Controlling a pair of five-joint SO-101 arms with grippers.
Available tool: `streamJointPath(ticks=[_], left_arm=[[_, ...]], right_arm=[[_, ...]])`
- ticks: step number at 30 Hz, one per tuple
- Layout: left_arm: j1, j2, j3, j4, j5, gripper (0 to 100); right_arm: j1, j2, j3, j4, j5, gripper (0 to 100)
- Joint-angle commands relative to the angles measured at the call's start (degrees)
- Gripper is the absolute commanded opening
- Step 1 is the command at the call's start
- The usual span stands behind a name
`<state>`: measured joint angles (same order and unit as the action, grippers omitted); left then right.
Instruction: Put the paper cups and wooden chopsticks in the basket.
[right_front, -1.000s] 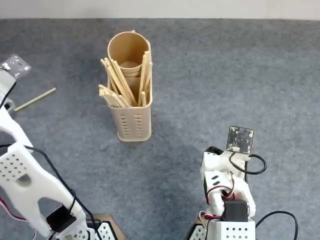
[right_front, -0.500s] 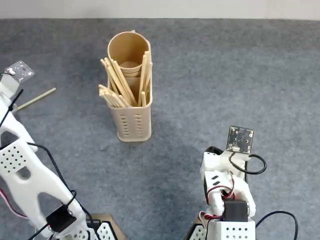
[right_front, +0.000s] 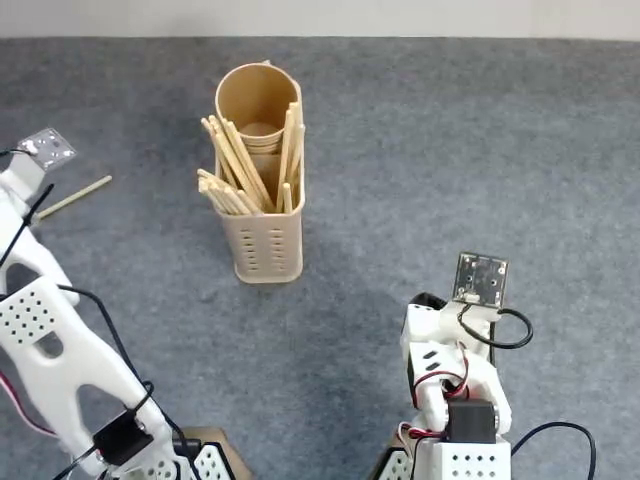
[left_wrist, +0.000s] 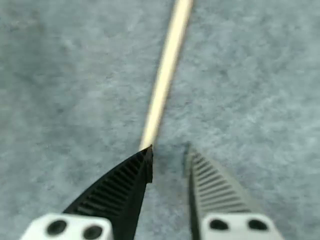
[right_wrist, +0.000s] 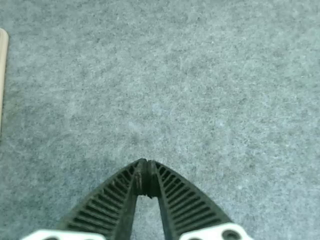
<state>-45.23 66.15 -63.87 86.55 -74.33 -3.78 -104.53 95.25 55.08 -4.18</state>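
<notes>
A beige perforated basket (right_front: 264, 240) stands mid-table with stacked paper cups (right_front: 255, 100) and several wooden chopsticks (right_front: 235, 175) upright in it. One loose chopstick (right_front: 75, 197) lies on the grey carpet at the far left. In the left wrist view my left gripper (left_wrist: 169, 152) is open by a narrow gap just above the carpet. The loose chopstick (left_wrist: 165, 75) runs out of sight under the tip of the black finger (left_wrist: 142, 157), beside the gap rather than in it. Near the front right, my right gripper (right_wrist: 146, 175) is shut on nothing, low over the carpet.
Grey carpet covers the table. The left arm (right_front: 40, 330) stretches along the left edge and the right arm (right_front: 455, 370) is folded at the front right. A beige edge (right_wrist: 2, 75) shows at the border of the right wrist view.
The left arm's wrist has shifted a little to the right and nearer the loose chopstick's end. The right arm, the basket and the chopstick have not moved.
</notes>
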Motion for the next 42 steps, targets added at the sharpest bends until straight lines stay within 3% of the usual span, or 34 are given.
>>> streamJointPath(ticks=[1, 6, 8, 11, 14, 22, 35, 42], left_arm=[[0.31, 1.01, 0.22, 2.64, -8.18, 5], [0.57, 1.19, 0.13, 3.6, -9.05, 4], [0.57, 1.01, 0.04, 1.49, -6.33, 5], [-0.22, 1.36, -3.74, -2.11, 0.18, 15], [-0.92, 1.54, -6.81, -2.81, 0.97, 21], [-4.26, 1.1, -8.84, -2.37, 0.62, 18], [-8.04, 1.45, -29.85, 1.05, 1.85, 19], [-8.31, 1.98, -30.29, -4.92, 15.38, 18]], right_arm=[[0.57, -0.04, 9.19, -0.13, 0.53, 0.5], [0.57, -0.04, 9.19, -0.13, 0.53, 0.5], [0.57, -0.04, 9.19, -0.13, 0.53, 0.5], [0.57, -0.04, 9.19, -0.13, 0.53, 0.5], [0.57, -0.04, 9.19, -0.13, 0.53, 0.5], [0.57, -0.04, 9.19, -0.13, 0.53, 0.5], [0.57, -0.04, 9.19, -0.13, 0.53, 0.5], [0.57, -0.04, 9.19, -0.13, 0.53, 0.5]])
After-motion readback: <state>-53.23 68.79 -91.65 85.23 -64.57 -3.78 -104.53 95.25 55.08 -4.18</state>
